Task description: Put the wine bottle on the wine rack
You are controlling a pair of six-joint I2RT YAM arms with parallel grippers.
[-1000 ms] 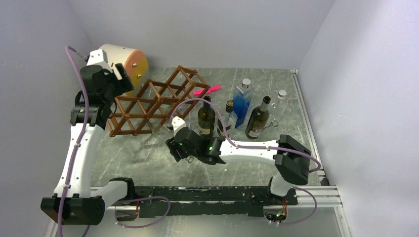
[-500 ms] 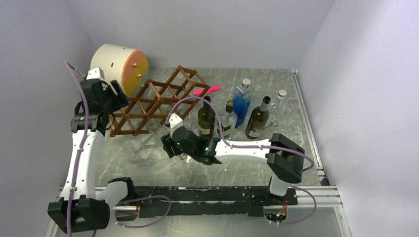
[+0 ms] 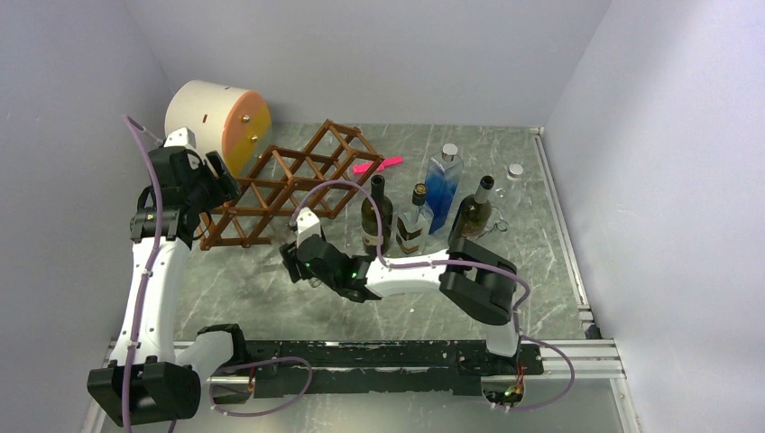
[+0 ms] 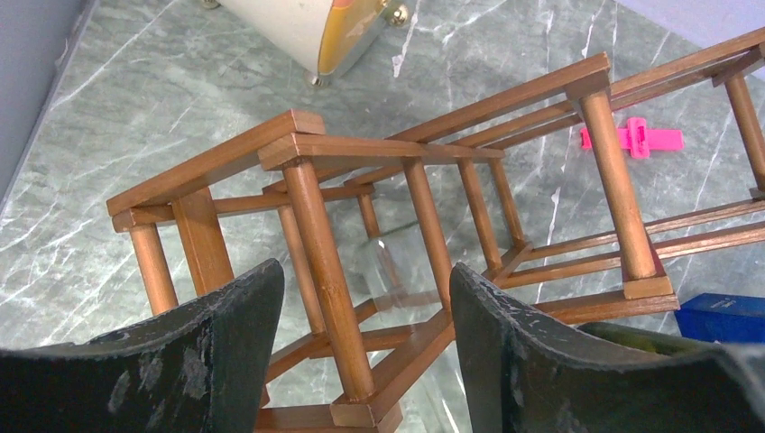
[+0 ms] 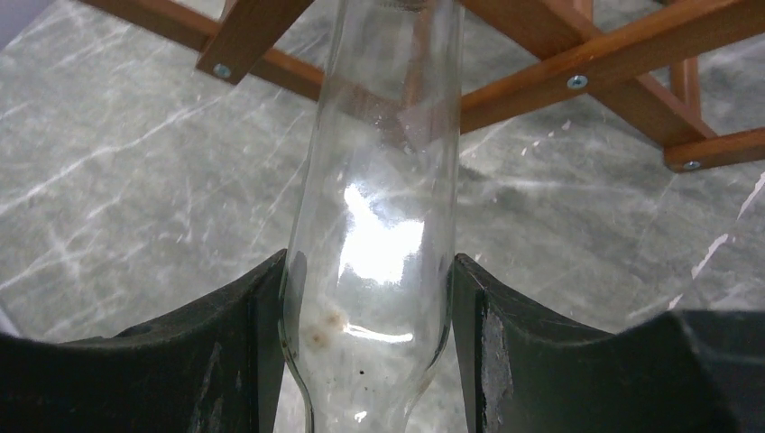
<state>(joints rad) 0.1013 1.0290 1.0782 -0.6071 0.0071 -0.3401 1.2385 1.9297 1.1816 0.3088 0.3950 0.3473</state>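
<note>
Wine bottle [image 5: 374, 225], clear, held by right tool [image 5: 368, 280] at wine rack [image 4: 327, 271], left tool [image 4: 365, 284] wide

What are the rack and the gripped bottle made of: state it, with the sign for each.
The wine rack looks like wood, reddish-brown with a satin stain: square bars, round dowels, screwed joints. The bottle is probably clear glass, glossy: the rack and the table show through it, with bright highlights.

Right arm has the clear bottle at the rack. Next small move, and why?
Probably slide the clear bottle forward along its axis, deeper into the wine rack cell: the right gripper is shut on its body, and only its far end appears between the bars.
</note>
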